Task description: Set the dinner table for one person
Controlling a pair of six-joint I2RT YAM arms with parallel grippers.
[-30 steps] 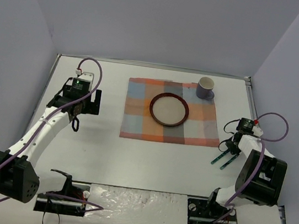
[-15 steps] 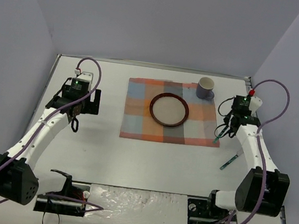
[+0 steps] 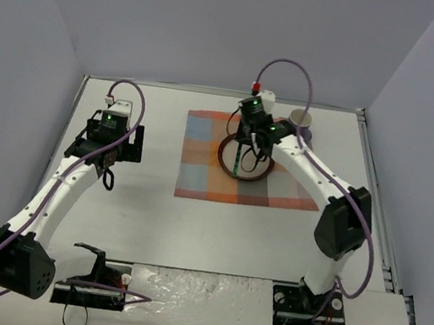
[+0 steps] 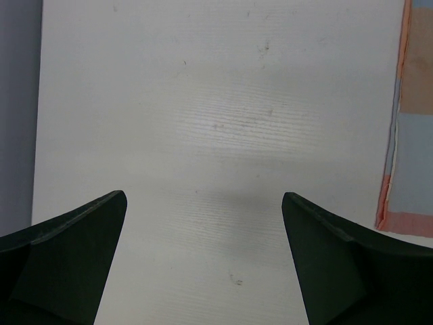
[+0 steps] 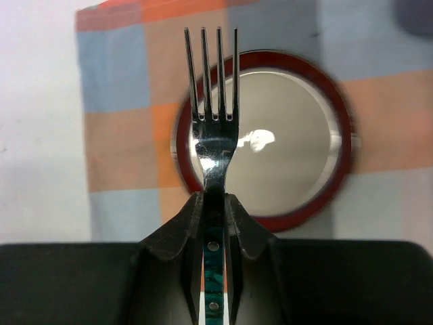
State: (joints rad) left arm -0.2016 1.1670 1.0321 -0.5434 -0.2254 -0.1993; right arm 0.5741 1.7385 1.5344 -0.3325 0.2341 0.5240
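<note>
The dinner table [image 3: 137, 216] is a white top. An orange-and-blue plaid mat [image 3: 199, 178] lies on it with a red-rimmed plate [image 3: 254, 175] in its middle. My right gripper [image 3: 245, 144] is shut on a green-handled fork [image 3: 236, 164] and holds it above the plate's left part. In the right wrist view the fork [image 5: 213, 128] sticks out of the gripper [image 5: 214, 203], tines forward, over the plate [image 5: 284, 156]. My left gripper [image 3: 108, 154] is open and empty above bare table left of the mat; the left wrist view shows it [image 4: 203, 203] wide open.
A dark mug [image 3: 304, 120] stands at the mat's far right corner, partly behind my right arm. The mat's left edge [image 4: 399, 135] shows in the left wrist view. Grey walls close in the table on three sides.
My right arm has swung from the table's right side to over the plate, carrying the fork. My left arm has hardly moved.
</note>
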